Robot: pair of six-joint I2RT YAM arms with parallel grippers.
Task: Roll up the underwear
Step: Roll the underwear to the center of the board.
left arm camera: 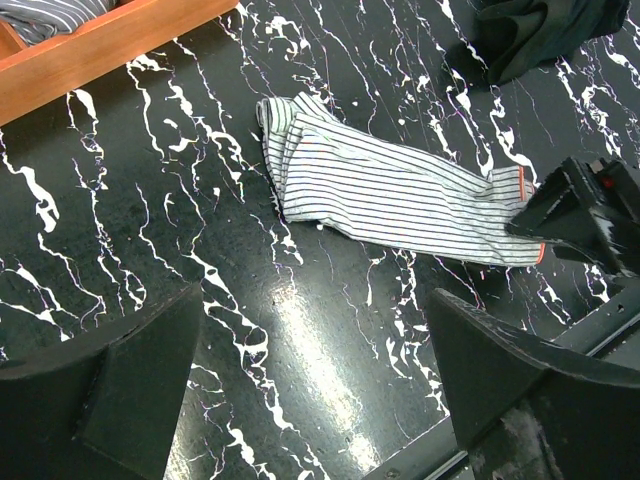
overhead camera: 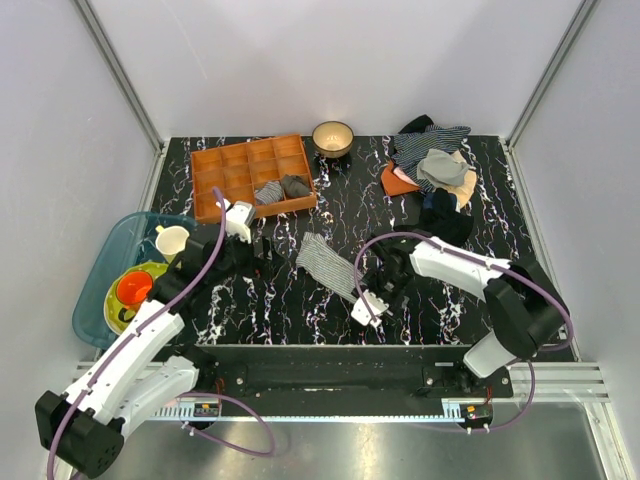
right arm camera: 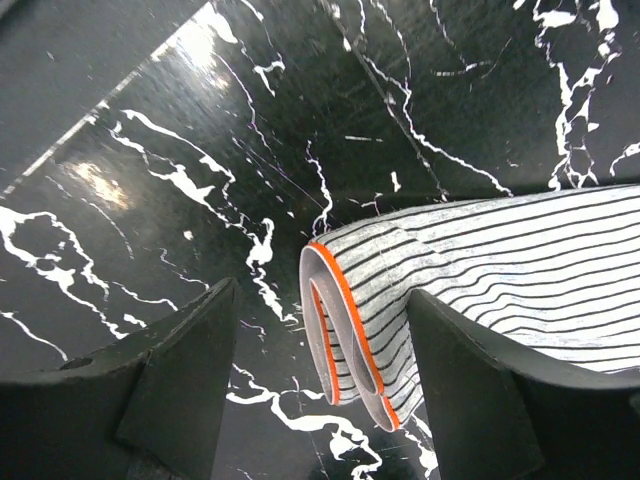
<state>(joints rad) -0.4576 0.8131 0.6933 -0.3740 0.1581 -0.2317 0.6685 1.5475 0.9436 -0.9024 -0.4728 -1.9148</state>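
Note:
The underwear (overhead camera: 325, 262) lies mid-table as a long folded strip of white cloth with thin pinstripes, running from far left to near right. It shows in the left wrist view (left arm camera: 400, 195), with orange trim at its right end. In the right wrist view (right arm camera: 500, 265) that orange-edged end is curled up off the table. My right gripper (overhead camera: 380, 283) is open, and the curled end sits between its jaws (right arm camera: 320, 385), close against the right finger (right arm camera: 480, 400). My left gripper (overhead camera: 262, 247) is open and empty (left arm camera: 315, 390), over bare table left of the strip.
An orange divided tray (overhead camera: 250, 175) holding folded cloths stands at the back left, with a bowl (overhead camera: 332, 137) beside it. A pile of clothes (overhead camera: 435, 165) and a black cloth (overhead camera: 445, 215) lie at the back right. A blue bin (overhead camera: 105, 275) with cups sits at the left edge.

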